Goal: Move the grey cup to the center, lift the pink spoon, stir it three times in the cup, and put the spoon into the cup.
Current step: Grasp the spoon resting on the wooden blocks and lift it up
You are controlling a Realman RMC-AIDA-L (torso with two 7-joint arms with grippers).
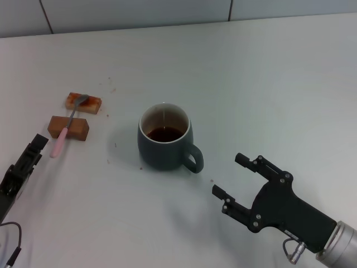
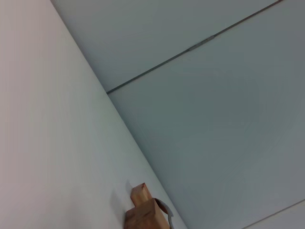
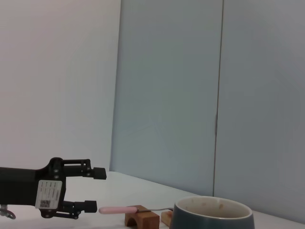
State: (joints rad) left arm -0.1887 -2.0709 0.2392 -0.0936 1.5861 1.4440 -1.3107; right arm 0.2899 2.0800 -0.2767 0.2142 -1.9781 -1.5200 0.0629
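Observation:
The grey cup (image 1: 164, 139) stands near the middle of the table with dark liquid inside and its handle pointing toward my right gripper; its rim shows in the right wrist view (image 3: 212, 214). The pink spoon (image 1: 61, 139) lies across two brown blocks at the left, its metal bowl on the far block; it also shows in the right wrist view (image 3: 114, 210). My left gripper (image 1: 38, 146) is open, low, just short of the spoon's handle end, and shows in the right wrist view (image 3: 95, 190). My right gripper (image 1: 227, 175) is open and empty, close to the cup's handle.
Two brown blocks, one nearer (image 1: 68, 127) and one farther (image 1: 83, 102), hold the spoon up off the white table (image 1: 251, 84). They show in the left wrist view (image 2: 145, 212). A grey wall runs along the far table edge.

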